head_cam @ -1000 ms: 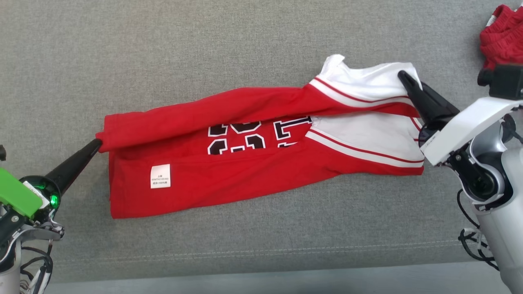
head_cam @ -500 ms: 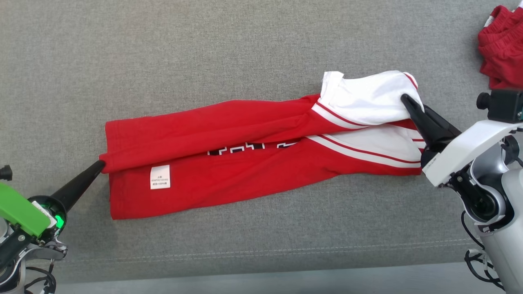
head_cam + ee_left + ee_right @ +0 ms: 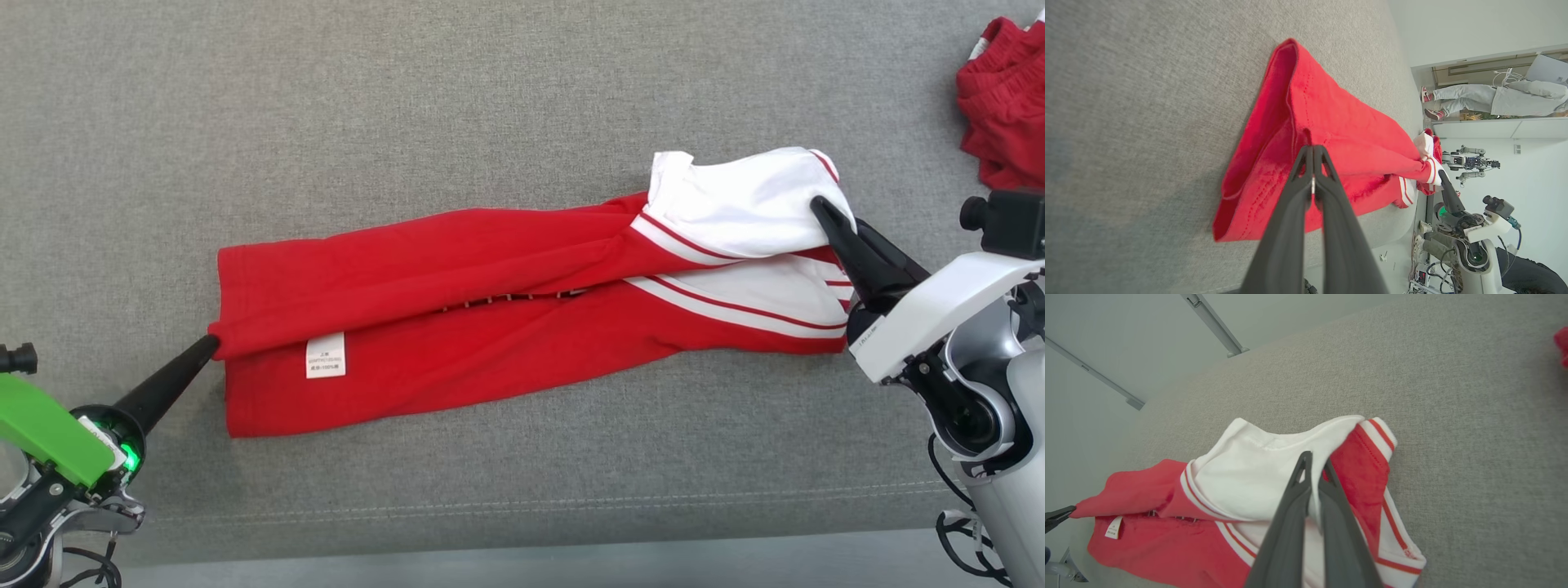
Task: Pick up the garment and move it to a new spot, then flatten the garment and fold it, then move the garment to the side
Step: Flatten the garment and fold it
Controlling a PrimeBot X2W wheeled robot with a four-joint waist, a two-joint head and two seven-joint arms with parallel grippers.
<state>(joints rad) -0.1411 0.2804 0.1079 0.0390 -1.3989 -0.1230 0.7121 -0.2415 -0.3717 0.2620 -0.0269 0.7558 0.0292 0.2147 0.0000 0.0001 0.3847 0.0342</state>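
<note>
Pinching opposite ends of garment (image 3: 457, 269): left fingers (image 3: 171, 381), right fingers (image 3: 849, 241).

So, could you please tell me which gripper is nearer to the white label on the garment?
Left. The left gripper grips the garment just beside the label; the right gripper grips its white end, far across.

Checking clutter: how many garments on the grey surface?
2. The red-and-white shirt lies mid-surface; a crumpled red garment sits at the far right corner, partly out of frame.
</note>
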